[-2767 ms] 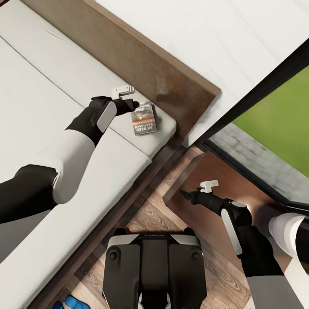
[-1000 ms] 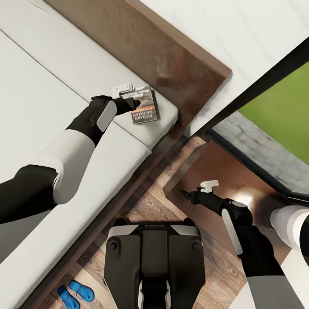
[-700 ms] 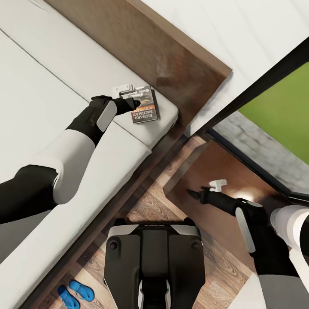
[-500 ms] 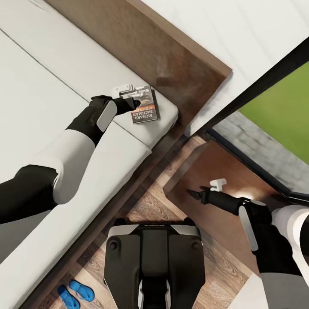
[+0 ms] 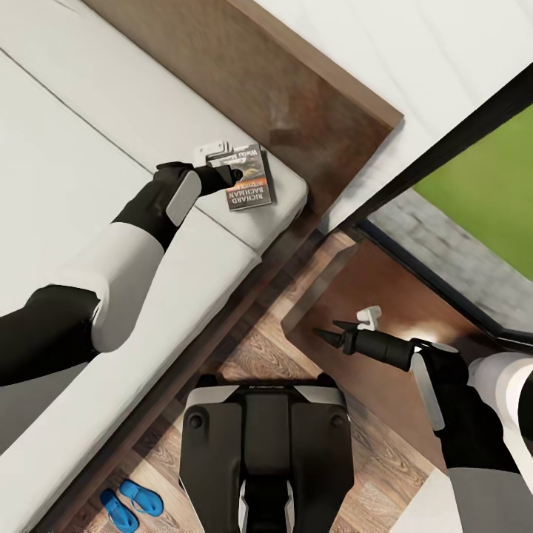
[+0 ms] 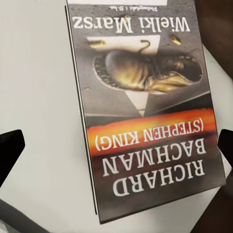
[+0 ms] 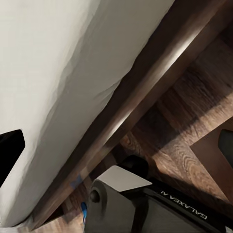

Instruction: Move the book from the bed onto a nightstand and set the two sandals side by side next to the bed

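The book [image 5: 246, 178] lies flat on the bed [image 5: 89, 148] near its headboard corner, with the left gripper [image 5: 222, 161] poised at its edge, jaws spread wide and empty. The thin cover could be pushed across the mattress rather than pinched, or slid off the nearby edge. Its long axis is seen running from the headboard toward the bed's foot, title end nearest the headboard.

The bed [image 5: 89, 170] fills the left side of the head view, its headboard [image 5: 296, 96] running along the wall behind it, and the book [image 5: 248, 185] lies on the mattress near the headboard corner, with the left gripper [image 5: 215, 157] at its left edge. To the bed's right, across a strip of floor [image 5: 259, 355], stands the nightstand [image 5: 370, 289], with the right gripper [image 5: 348, 326] above it. The two sandals [image 5: 132, 505] lie side by side on the floor close to the bed's side, left of the robot's base [image 5: 266, 459].
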Available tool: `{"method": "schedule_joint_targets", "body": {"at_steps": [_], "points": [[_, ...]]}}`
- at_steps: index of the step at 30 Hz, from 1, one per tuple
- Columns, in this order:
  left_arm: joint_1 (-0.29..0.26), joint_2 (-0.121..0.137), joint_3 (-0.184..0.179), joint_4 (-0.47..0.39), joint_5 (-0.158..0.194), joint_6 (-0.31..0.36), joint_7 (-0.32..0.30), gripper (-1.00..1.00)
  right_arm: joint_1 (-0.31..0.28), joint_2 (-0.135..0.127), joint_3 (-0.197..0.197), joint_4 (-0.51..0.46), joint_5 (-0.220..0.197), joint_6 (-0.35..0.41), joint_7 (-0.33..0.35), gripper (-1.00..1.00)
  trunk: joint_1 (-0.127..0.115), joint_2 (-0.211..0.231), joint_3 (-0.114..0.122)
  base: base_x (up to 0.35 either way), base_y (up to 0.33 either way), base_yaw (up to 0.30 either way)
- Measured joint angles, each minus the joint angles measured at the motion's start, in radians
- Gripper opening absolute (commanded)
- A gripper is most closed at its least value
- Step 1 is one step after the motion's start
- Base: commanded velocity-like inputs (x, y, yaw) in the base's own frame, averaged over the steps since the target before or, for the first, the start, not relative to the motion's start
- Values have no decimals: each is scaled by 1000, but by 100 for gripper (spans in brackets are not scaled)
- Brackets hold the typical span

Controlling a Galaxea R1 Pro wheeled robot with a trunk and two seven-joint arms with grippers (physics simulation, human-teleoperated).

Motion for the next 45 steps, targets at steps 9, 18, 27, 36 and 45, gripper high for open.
{"method": "schedule_joint_targets", "body": {"at_steps": [9, 18, 27, 36, 45], "points": [[0, 0, 0, -1, -1, 0, -1, 100, 0, 0, 8, 2, 0, 0, -2, 100, 0, 0, -14, 0, 0, 0], [0, 0, 0, 3, -1, 0, -1, 100, -4, 10, 27, 7, 13, 10, -160, 100, 0, 0, -28, 0, 0, 0], [0, 1, 0, 0, -1, 0, -1, 100, -4, 11, 59, 7, 7, 6, -215, 100, 0, 0, -42, 0, 0, 0], [0, 0, 0, -15, -1, 0, -1, 100, -5, 11, 62, 7, 7, 5, -218, 100, 0, 0, -50, 0, 0, 0], [3, 0, -1, -38, 0, -1, -7, 100, -4, 11, 62, 6, 7, 4, -218, 100, 0, 0, -50, 0, 0, 0]]}}
